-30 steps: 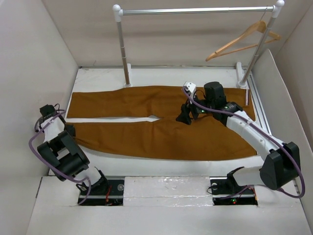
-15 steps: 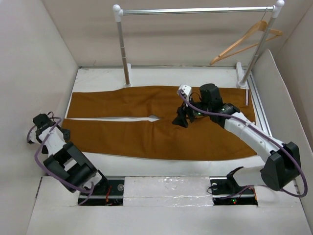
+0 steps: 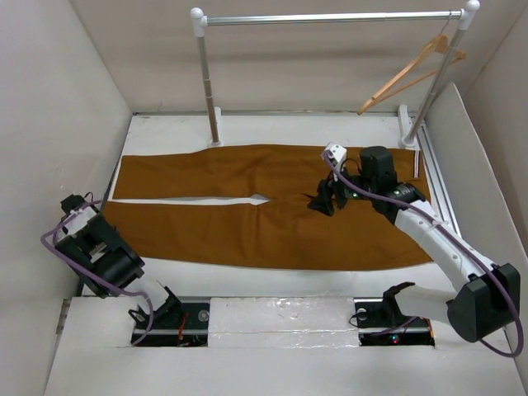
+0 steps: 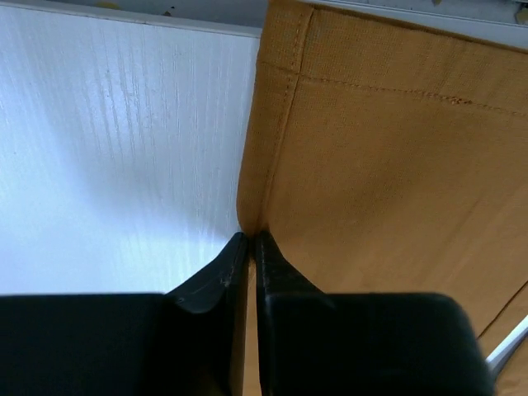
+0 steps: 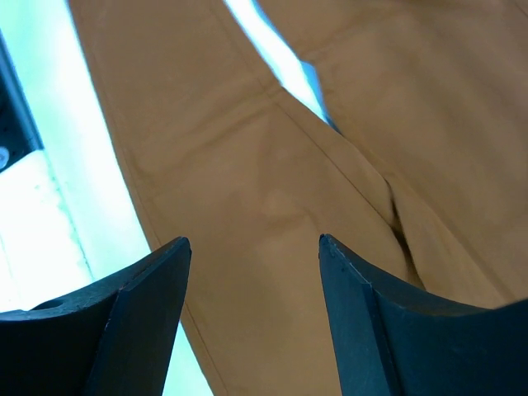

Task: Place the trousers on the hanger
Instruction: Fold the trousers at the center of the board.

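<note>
White table (image 3: 247,124): left end effector (image 4: 250,241) pinching trousers (image 3: 272,206) hem; right end effector (image 5: 254,246) spread, hovering above crotch.

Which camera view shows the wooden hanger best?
The top external view: the hanger hangs tilted from the rail, at the far right. Both wrist views show the trousers, but no hanger.

We're counting one pair of trousers (image 3: 272,210) lying under the right gripper (image 3: 322,200), one hanger (image 3: 403,71) hanging beyond it on one rail (image 3: 330,17), and two grippers, the left gripper (image 4: 250,241) included.
</note>
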Available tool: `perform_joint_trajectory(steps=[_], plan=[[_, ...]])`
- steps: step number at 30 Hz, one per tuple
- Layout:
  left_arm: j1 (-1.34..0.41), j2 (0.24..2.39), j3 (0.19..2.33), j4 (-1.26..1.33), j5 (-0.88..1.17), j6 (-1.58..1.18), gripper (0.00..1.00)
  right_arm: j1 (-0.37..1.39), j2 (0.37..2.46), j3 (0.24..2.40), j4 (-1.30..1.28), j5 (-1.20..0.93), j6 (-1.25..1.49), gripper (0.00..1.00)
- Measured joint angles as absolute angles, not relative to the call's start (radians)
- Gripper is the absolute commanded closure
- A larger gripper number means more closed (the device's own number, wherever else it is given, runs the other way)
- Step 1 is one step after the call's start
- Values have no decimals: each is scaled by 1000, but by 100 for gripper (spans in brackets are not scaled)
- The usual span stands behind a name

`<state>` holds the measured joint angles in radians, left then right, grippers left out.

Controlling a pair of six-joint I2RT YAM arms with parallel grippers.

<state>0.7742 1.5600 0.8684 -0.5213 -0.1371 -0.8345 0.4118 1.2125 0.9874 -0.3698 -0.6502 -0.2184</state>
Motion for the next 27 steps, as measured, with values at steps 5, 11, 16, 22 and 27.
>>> perform_joint_trajectory(steps=[5, 11, 16, 22, 27], plan=[[774, 1548, 863, -519, -131, -832, 100, 332, 1171, 958, -397, -625, -201, 32], [750, 1335, 842, -526, -81, -797, 100, 285, 1208, 943, -434, -593, -181, 62], [649, 1061, 874, -505, -20, -778, 100, 135, 1237, 871, -453, -599, -118, 87], [533, 987, 871, -463, 60, -770, 100, -65, 1136, 848, -561, -394, -20, 100], [472, 908, 810, -430, 149, -793, 100, -295, 1101, 848, -670, -158, 38, 67]])
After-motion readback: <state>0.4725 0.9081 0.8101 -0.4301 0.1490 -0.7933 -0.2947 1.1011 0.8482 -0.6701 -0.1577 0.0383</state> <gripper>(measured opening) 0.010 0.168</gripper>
